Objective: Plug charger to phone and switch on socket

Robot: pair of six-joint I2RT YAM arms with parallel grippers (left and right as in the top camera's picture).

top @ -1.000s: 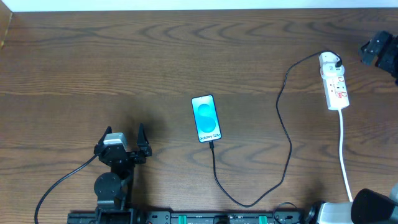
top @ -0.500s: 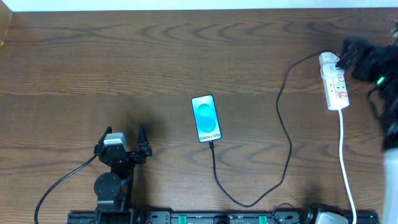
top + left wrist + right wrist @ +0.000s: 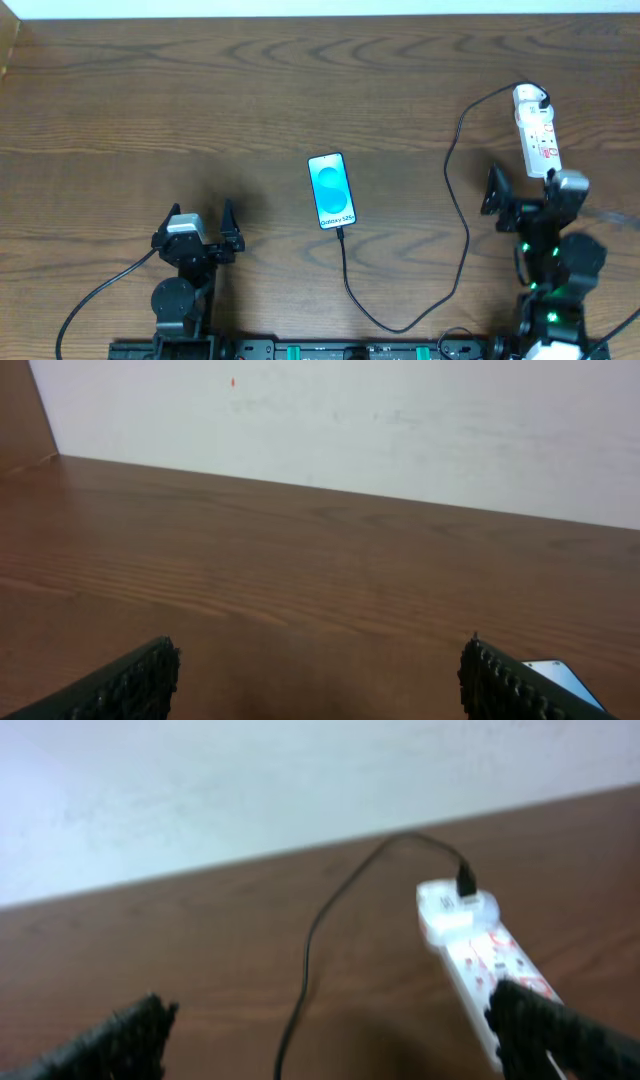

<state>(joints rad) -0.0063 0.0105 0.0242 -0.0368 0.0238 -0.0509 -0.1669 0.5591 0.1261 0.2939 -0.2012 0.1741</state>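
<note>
Right gripper (image 3: 522,192) hovers with its jaws spread wide and empty just by the near end of the socket (image 3: 541,140), facing along the strip, probably drawing back from it to its rest pose. Whether the switch is already pressed is too small to tell. The charger (image 3: 463,225) runs from the white adapter (image 3: 529,97) seated at the socket's far end, loops across the table (image 3: 150,100) and meets the lower edge of the phone (image 3: 331,190), which lies mid-table, screen lit. Left gripper (image 3: 199,222), likewise open and holding nothing, sits well apart at the near left, out of the cable's way
</note>
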